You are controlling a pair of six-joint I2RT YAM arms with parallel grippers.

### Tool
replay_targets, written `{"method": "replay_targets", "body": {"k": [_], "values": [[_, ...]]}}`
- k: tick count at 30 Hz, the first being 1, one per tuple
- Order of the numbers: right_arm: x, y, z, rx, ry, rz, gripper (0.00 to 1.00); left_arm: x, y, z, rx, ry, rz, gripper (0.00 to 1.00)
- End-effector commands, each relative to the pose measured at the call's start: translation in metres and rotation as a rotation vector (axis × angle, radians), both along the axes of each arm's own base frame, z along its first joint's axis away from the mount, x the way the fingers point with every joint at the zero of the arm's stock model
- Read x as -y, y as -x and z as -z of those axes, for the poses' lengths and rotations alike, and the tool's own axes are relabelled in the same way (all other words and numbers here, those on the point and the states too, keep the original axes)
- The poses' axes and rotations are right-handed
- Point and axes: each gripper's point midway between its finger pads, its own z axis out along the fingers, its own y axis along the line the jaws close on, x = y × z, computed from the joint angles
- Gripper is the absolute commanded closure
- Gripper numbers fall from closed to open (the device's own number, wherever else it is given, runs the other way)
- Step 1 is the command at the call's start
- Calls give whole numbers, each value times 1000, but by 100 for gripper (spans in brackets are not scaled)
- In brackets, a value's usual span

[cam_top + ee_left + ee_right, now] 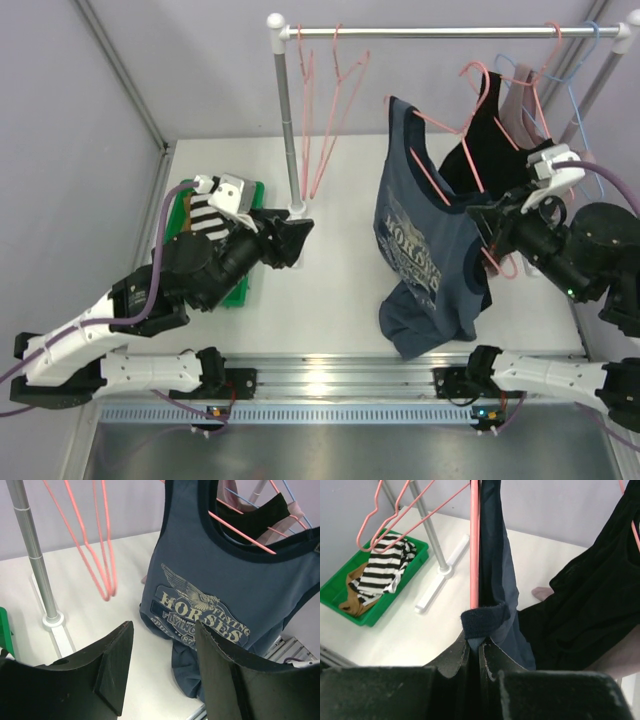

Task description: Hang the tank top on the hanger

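From above: the slate-blue tank top hangs right of centre, its printed front facing the left arm and its lower hem slumped in a heap on the white table. The salmon-pink hanger runs slantwise through the neck opening. The right gripper is right at the garment's edge, fingers pressed together there. Behind it a black tank top and a light-blue hanger hang from the rail. Over on the left, the left gripper hovers by the foot of the rack post, holding nothing, with the green bin just behind it.

Left wrist now: the left gripper has its fingers partly open, with only air between them. Beyond, the tank top shows its horse print, the hanger crossing the neckline. The spare pink hangers dangle near the post.

Right wrist: the right gripper is clamped tight, pinching the hanger wire together with a dark folded edge of the tank top. The black tank top is just beside it, and the green bin with a striped garment sits well off across the table.
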Motion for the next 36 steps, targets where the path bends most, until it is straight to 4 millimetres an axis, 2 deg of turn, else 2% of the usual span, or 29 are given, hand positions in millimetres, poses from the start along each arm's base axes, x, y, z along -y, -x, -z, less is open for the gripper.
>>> {"method": "replay_targets", "body": {"k": [1, 7, 9, 11, 12, 13, 14, 19, 24, 28, 31, 33, 34, 36], "values": [[-7, -16, -42, 114, -111, 53, 100, -1, -2, -7, 17, 46, -12, 43], [-16, -37, -47, 118, -83, 111, 100, -6, 0, -4, 10, 56, -9, 43], [-27, -47, -42, 88, -78, 76, 100, -6, 1, -4, 8, 60, -8, 43], [-25, -65, -34, 51, -102, 70, 100, -6, 1, -2, 7, 55, -9, 43], [-23, -71, -31, 40, -106, 72, 100, -6, 0, -1, 7, 54, -11, 43], [-8, -82, -29, 34, -109, 124, 100, -6, 1, 0, 7, 54, -11, 43], [-13, -85, -26, 25, -119, 82, 100, -7, 0, 2, 5, 48, -14, 43], [15, -106, -25, 26, -144, 136, 100, -9, -1, 4, 10, 43, -23, 43], [20, -124, -37, 45, -178, 131, 100, -7, -1, 4, 14, 30, -20, 42], [32, -138, -48, 59, -212, 145, 100, -8, -1, 4, 16, 22, -17, 42], [40, -147, -49, 61, -227, 160, 100, -11, 0, 4, 18, 21, -20, 42], [37, -153, -45, 45, -226, 142, 100, -12, 0, 5, 17, 18, -20, 42], [48, -157, -43, 42, -227, 173, 100, -13, 0, 5, 17, 16, -20, 42], [48, -163, -36, 25, -227, 169, 100, -13, 0, 6, 14, 13, -22, 42]]}}
